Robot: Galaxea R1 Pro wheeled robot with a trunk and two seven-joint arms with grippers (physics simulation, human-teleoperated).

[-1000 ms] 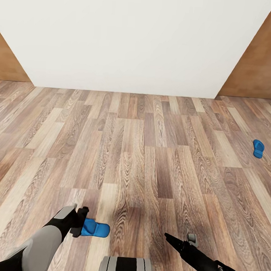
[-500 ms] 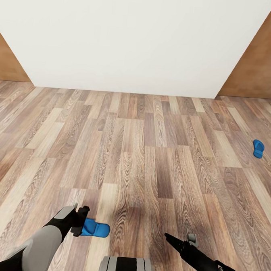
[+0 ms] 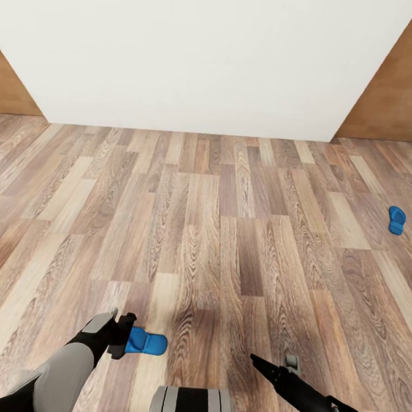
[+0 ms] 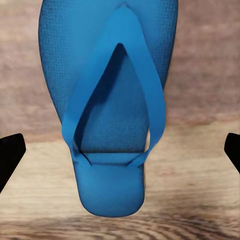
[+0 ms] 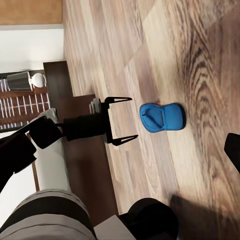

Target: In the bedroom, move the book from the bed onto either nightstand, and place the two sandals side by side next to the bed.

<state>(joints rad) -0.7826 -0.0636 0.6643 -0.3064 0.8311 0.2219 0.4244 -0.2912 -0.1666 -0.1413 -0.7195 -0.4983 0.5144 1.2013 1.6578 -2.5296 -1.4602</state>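
**Left gripper parted beside near sandal; second sandal well apart**

One blue sandal (image 3: 146,342) lies flat on the wood-plank floor (image 3: 216,231), strap side up, just in front of the robot's base. The left gripper (image 3: 123,335) sits at its one end, fingers spread wide; in the right wrist view the two black fingers (image 5: 120,100) stand apart, just short of the sandal and not touching it. In the left wrist view the sandal lies between the finger tips, which flank it with floor showing on either side. The other sandal (image 3: 397,219) lies far off to the right, near a brown door (image 3: 392,90). The right gripper (image 3: 275,366) hangs low over the floor; its fingers stand apart.
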